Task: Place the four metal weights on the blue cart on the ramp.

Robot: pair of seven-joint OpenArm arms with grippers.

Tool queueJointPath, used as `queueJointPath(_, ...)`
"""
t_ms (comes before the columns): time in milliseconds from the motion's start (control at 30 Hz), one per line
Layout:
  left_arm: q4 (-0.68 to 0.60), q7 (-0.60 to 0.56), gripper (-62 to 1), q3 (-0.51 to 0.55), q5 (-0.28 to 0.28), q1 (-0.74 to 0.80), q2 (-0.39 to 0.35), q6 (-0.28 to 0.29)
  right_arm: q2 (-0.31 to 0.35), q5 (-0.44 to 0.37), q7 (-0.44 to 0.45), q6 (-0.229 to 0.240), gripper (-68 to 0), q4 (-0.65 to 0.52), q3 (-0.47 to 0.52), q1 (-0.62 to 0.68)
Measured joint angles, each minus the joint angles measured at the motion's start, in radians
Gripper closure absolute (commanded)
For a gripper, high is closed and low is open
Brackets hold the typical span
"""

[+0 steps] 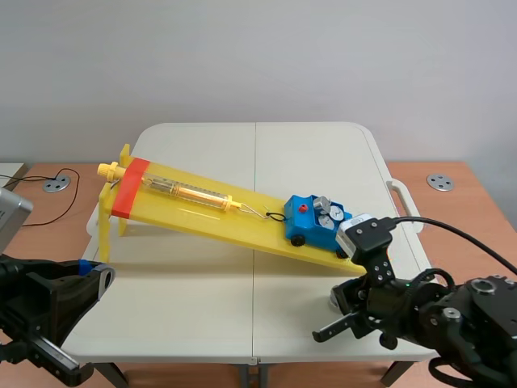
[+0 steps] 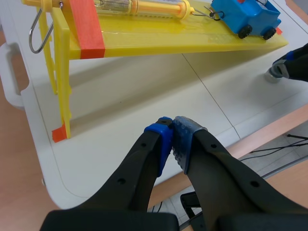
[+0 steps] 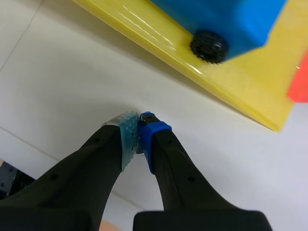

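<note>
The blue cart [image 1: 315, 220] sits at the low end of the yellow ramp [image 1: 202, 212], hooked to a spring scale [image 1: 190, 192]. Three metal weights [image 1: 327, 213] stand on top of it. One more metal weight [image 1: 333, 300] is on the table in front of the ramp's low end, also seen as the weight [image 2: 273, 76] in the left wrist view. My right gripper [image 3: 138, 129] is down on it, shut on its thin top, with only a grey sliver showing between the pads. My left gripper [image 2: 172, 126] is shut on nothing, high over the table's front left.
The ramp stands on thin yellow legs [image 2: 61, 91] at its high end, with a red band [image 1: 129, 187] across it. The ramp's lower edge [image 3: 202, 86] and a cart wheel [image 3: 209, 46] lie just ahead of my right gripper. The table's front edge is close behind both arms.
</note>
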State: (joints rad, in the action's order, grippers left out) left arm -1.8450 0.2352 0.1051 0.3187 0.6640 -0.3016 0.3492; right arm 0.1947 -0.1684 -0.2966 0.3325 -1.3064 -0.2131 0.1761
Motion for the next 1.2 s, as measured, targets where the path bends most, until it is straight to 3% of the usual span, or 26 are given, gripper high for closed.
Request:
queueJointPath(267,0.000,0.000,-2.7,0.000,0.000,0.000,0.000,0.000,0.022,-0.122,-0.076,0.042,-0.7,-0.232,0.122,0.141)
queueJointPath(500,0.000,0.000,-2.7,0.000,0.000,0.000,0.000,0.000,0.022,-0.327,-0.143,0.139,-0.6,-0.362,0.249,0.205)
queueJointPath(633,0.000,0.000,-2.7,0.000,0.000,0.000,0.000,0.000,0.021,-0.475,-0.155,0.213,-0.6,-0.380,0.316,0.204)
queueJointPath(733,0.000,0.000,-2.7,0.000,0.000,0.000,0.000,0.000,0.019,-0.554,-0.156,0.237,-0.6,-0.380,0.350,0.204)
queueJointPath(1200,0.000,0.000,-2.7,0.000,0.000,0.000,0.000,0.000,-0.092,-0.573,-0.184,0.236,-0.6,-0.360,0.369,0.053)
